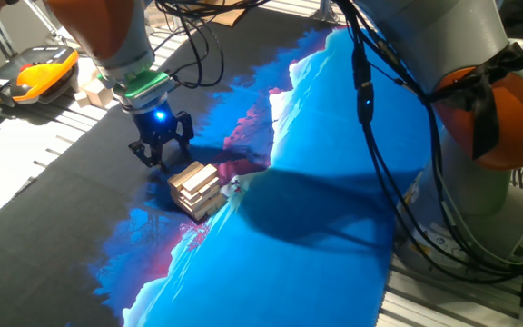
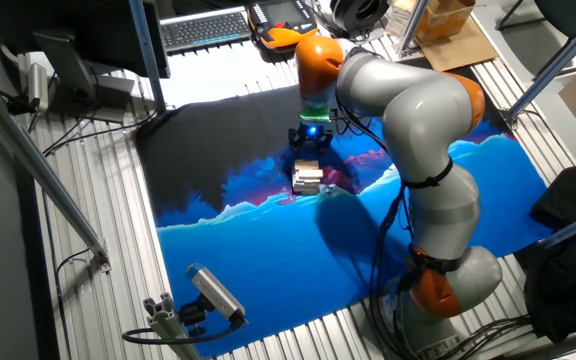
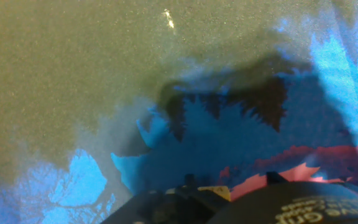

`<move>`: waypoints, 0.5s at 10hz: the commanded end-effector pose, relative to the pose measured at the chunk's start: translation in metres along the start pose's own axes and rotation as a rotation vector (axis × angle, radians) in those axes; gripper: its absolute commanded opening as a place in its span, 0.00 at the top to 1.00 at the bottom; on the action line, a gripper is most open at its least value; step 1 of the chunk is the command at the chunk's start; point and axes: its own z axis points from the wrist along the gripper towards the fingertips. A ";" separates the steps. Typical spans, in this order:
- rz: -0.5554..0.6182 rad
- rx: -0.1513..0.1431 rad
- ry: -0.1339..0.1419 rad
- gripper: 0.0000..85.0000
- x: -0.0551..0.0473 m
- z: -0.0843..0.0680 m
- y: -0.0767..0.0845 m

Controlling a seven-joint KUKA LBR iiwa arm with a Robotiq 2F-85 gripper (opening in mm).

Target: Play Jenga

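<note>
The Jenga tower (image 1: 195,189) is a small low stack of pale wood blocks, slightly askew, standing on the cloth where black meets blue. It also shows in the other fixed view (image 2: 307,178). My gripper (image 1: 163,151) hangs low over the black cloth just behind and to the left of the tower, apart from it. Its dark fingers (image 1: 144,153) are spread and hold nothing. In the other fixed view the gripper (image 2: 308,142) is just beyond the tower. The hand view shows mostly cloth (image 3: 166,93) and the dark hand body (image 3: 241,205); a bit of the tower is at the bottom edge of that view.
Chunkier loose pale blocks (image 1: 93,91) lie at the back left beside an orange-yellow handheld unit (image 1: 48,68). The arm's base (image 2: 448,285) stands beside the blue cloth (image 1: 334,182). A camera on a stand (image 2: 213,292) sits near the table's front.
</note>
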 end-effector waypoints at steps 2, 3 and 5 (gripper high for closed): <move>-0.011 -0.008 -0.015 0.40 -0.001 -0.001 0.000; -0.016 -0.026 -0.015 0.40 -0.001 0.000 0.000; -0.028 -0.060 -0.009 0.40 -0.002 0.000 0.003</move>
